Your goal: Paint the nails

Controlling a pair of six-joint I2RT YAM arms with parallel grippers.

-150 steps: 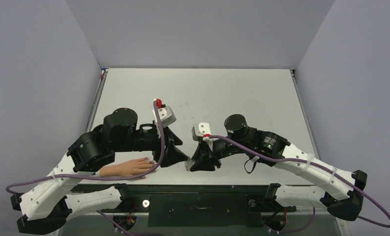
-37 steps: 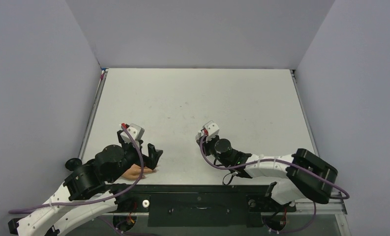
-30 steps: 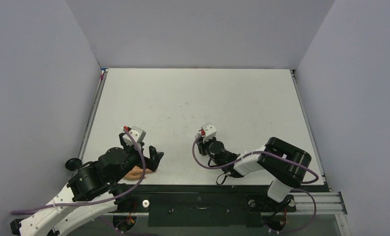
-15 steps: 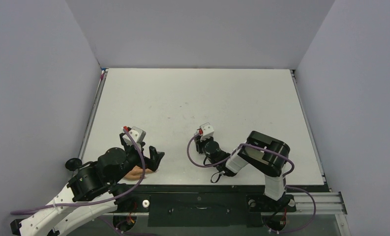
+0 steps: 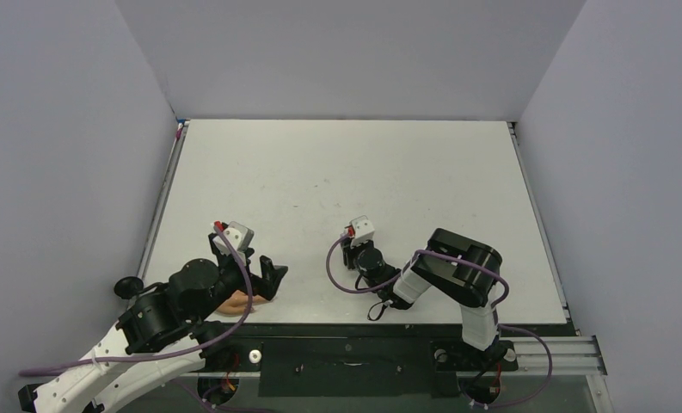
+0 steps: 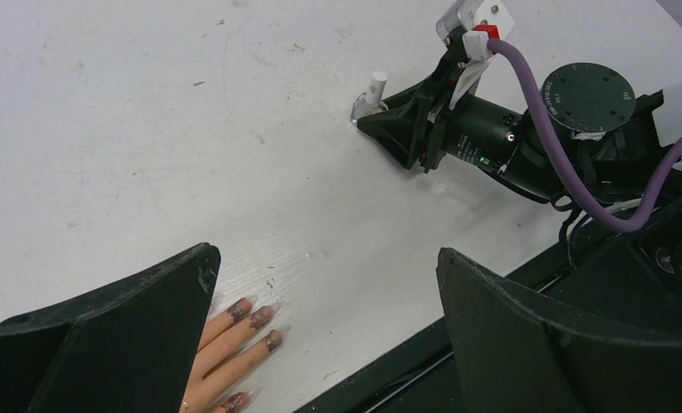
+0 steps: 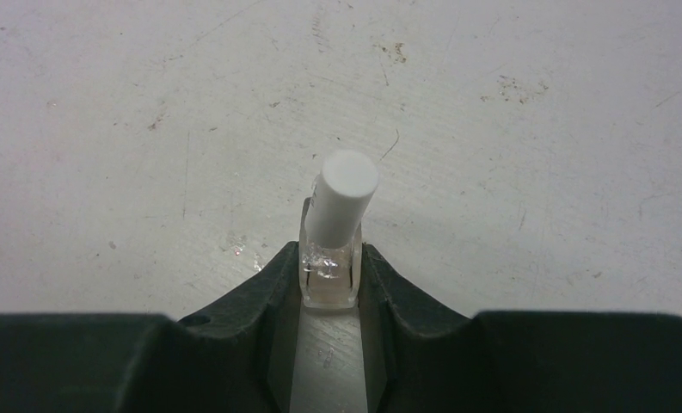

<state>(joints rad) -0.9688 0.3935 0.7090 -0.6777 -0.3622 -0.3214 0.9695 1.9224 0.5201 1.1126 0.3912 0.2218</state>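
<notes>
The peach fake hand lies at the near left edge of the table, fingers pointing right. Its nails are dark purplish-brown and patchy. My left gripper hovers over it, jaws wide open and empty, with the left finger covering most of the hand. In the top view the hand peeks out under the left gripper. My right gripper is shut on a tiny clear bottle with a white cap, standing on the table. The bottle also shows in the left wrist view.
The white table has small scuffs and dried specks. Its black front rail runs just below the hand. The right arm is folded low near the front edge, about a hand's length right of the fake hand.
Five seconds ago both grippers met at the front middle. Since then both arms drew back and low. In the last half second nothing visibly moved.
</notes>
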